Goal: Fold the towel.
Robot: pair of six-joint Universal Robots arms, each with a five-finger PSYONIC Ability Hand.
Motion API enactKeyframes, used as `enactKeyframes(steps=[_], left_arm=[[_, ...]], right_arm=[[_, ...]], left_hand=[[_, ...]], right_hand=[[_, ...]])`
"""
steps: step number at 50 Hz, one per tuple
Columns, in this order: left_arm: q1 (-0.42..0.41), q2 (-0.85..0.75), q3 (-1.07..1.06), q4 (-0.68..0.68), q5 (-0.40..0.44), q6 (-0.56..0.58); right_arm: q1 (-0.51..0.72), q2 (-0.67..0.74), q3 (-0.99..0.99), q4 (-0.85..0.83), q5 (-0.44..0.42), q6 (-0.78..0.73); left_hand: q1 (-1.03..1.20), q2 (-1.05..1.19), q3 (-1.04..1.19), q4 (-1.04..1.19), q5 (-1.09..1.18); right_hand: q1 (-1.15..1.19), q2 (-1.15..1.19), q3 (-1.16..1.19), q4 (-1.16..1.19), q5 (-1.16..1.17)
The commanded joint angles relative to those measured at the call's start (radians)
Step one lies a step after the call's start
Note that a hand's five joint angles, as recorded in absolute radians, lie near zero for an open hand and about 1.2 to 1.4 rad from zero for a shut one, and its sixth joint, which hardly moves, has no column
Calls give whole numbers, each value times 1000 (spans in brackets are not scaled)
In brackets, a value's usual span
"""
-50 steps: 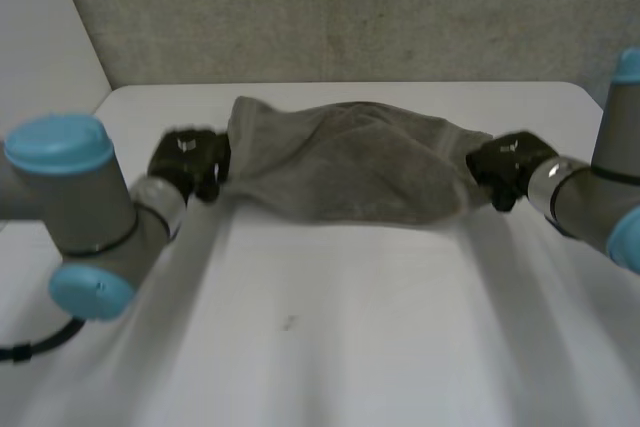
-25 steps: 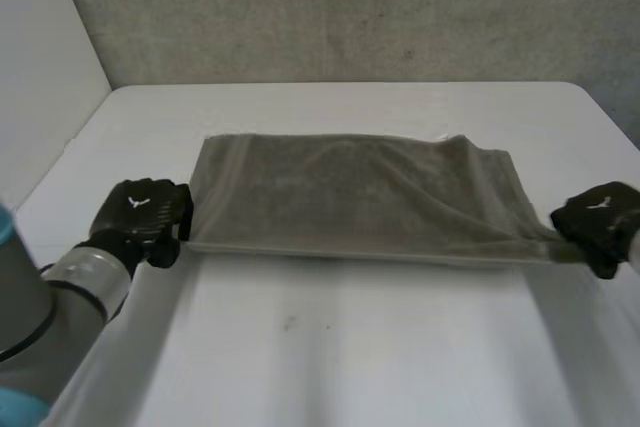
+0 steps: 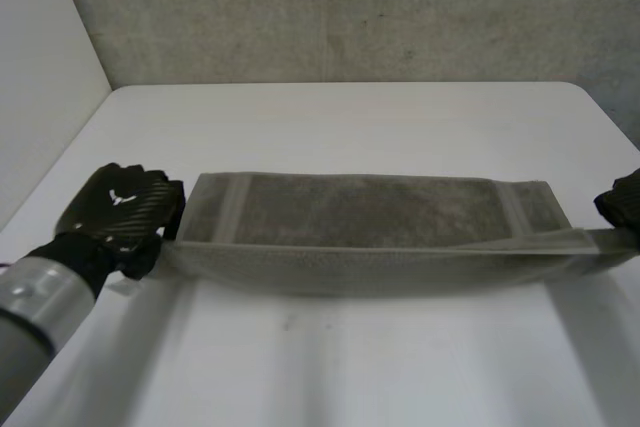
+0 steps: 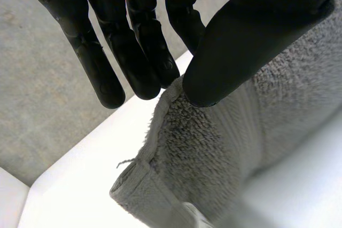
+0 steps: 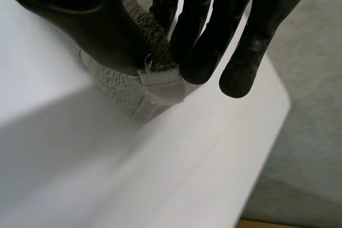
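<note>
The left hand [image 3: 115, 212] pinches one corner of the grey terry towel [image 3: 370, 217] between thumb and fingers [image 4: 140, 41]. The thick, fuzzy cloth with flat woven bands stretches low over the table [image 3: 340, 367] to the right hand [image 3: 622, 202], whose fingers clamp the other corner. Both pinches take little cloth, so harder pulling may slip a corner out.

Dim, even light, soft shadow beneath towel [image 3: 370, 212] on table [image 3: 380, 367]
</note>
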Motion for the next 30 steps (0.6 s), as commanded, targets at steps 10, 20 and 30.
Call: enactKeyframes(steps=[10,20,30], left_arm=[[-59,-623,484,164,-18,18],[-62,-854,732,164,-76,18],[-67,-957,873,163,-126,21]], right_arm=[[164,558,-446,-24,201,221],[240,797,-728,-27,227,331],[285,938,-917,-28,299,350]], left_hand=[[197,178,179,184,188],[197,178,179,184,188],[197,178,179,184,188]], right_hand=[[74,80,58,60,50],[74,80,58,60,50],[74,80,58,60,50]])
